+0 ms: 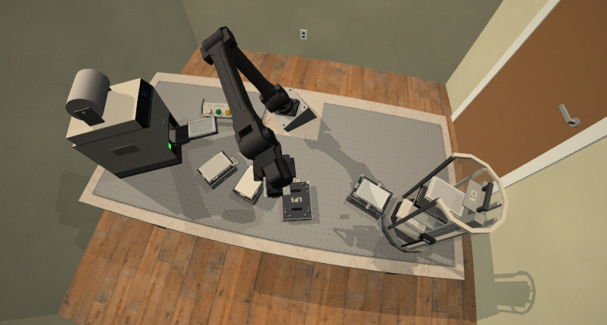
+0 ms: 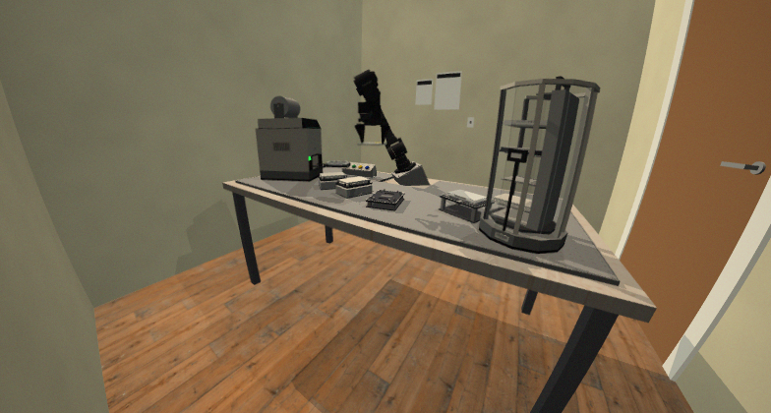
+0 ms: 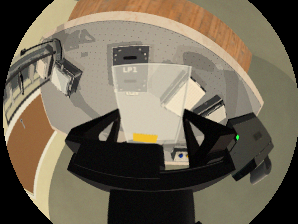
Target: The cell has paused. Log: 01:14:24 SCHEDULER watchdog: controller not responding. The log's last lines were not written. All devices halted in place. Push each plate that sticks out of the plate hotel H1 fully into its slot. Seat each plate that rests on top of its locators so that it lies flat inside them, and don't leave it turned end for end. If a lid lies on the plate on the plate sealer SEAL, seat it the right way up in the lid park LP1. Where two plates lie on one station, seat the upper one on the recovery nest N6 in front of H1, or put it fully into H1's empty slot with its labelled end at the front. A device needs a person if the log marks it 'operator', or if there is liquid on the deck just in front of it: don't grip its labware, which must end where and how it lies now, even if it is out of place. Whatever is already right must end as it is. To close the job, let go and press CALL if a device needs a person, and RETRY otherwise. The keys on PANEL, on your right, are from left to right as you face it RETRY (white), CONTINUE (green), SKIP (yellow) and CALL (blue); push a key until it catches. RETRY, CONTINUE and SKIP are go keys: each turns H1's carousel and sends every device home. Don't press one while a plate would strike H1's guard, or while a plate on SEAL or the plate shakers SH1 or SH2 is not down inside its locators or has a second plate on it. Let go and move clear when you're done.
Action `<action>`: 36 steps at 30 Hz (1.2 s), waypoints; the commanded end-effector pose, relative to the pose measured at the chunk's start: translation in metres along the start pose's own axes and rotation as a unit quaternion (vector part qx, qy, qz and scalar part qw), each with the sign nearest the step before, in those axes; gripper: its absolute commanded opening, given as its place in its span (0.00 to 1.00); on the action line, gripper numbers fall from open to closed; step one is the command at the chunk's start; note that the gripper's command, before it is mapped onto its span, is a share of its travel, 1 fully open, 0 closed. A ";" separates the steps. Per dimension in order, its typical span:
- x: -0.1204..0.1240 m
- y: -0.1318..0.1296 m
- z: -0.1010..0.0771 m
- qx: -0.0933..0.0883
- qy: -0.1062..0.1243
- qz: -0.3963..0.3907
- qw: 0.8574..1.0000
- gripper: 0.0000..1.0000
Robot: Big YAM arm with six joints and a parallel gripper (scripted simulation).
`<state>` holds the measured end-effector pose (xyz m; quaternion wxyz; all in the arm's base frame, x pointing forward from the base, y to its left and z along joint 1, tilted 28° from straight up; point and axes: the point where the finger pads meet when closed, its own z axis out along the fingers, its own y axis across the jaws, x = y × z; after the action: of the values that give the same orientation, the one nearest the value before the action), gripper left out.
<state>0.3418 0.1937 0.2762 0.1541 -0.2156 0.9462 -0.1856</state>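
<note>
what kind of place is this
Probably a small lab automation cell set up in a plain room: a table carries a robot arm, a plate sealer with a film roll, a caged plate hotel and well plates on stations.

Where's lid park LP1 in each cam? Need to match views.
Top: LP1 is the dark plate at mid-deck, label visible.
Exterior: LP1 is the dark flat plate near the deck's front edge.
Wrist: LP1 is at top centre, partly behind the held lid.
Landmark: caged plate hotel H1, right of LP1 in top and exterior, left in wrist.
</note>
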 end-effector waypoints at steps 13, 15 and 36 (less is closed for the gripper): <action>-0.026 0.046 -0.016 -0.004 -0.012 0.010 1.000 0.84; -0.028 0.053 -0.016 -0.004 -0.012 0.010 1.000 0.84; -0.027 0.068 -0.010 -0.004 -0.009 0.033 0.999 0.84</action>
<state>0.3336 0.2593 0.2482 0.1549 -0.1924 0.9515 -0.1832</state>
